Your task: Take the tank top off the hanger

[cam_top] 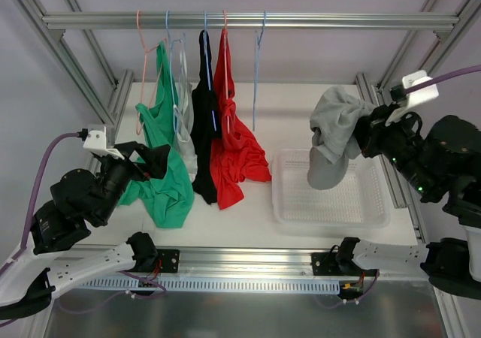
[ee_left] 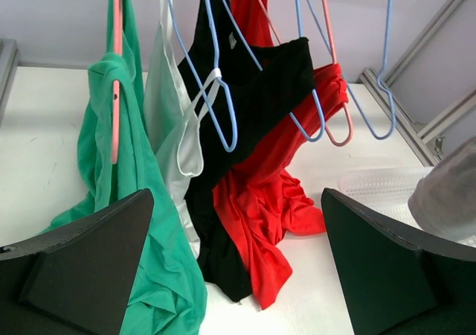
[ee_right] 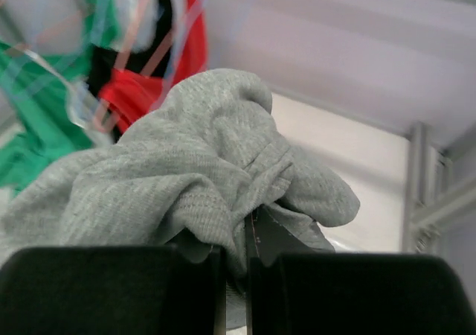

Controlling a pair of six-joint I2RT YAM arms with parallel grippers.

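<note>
As the scene stands: the task looks mostly done, with only the put-down left.
Task garment: the grey tank top (cam_top: pixel 334 131) is off any hanger, bunched at centre right of the overhead view.
Right hand: the right gripper (cam_top: pixel 361 139) is clenched on a fold of that grey fabric; the wrist view shows its dark fingers (ee_right: pixel 111 290) pressed together with cloth pinched between them.
Position of the load: it hangs above the upper-left part of the white tray (cam_top: pixel 376 216). Whether its lower end touches the tray floor I cannot tell.
Likely source: the empty blue hanger (cam_top: pixel 254 90) on the rail (cam_top: pixel 338 20), just right of the red top (cam_top: pixel 237 158) (a judgement from its bareness, not something shown).
Left hand: the left gripper (cam_top: pixel 154 161) is released, jaws spread wide, holding nothing. It sits at lower left beside the green top (cam_top: pixel 165 188), and I cannot tell whether it brushes it.
Other garments: green, the white top (cam_top: pixel 186 131), the black top (cam_top: pixel 204 128) and red all hang from their hangers at upper left, hems trailing on the table (cam_top: pixel 301 105).
Done: garment freed from its hanger.
Left: lower the grey top into the tray and let go, as I judge it.
Risk: fabric may drape over the tray's near-left rim when dropped.
</note>
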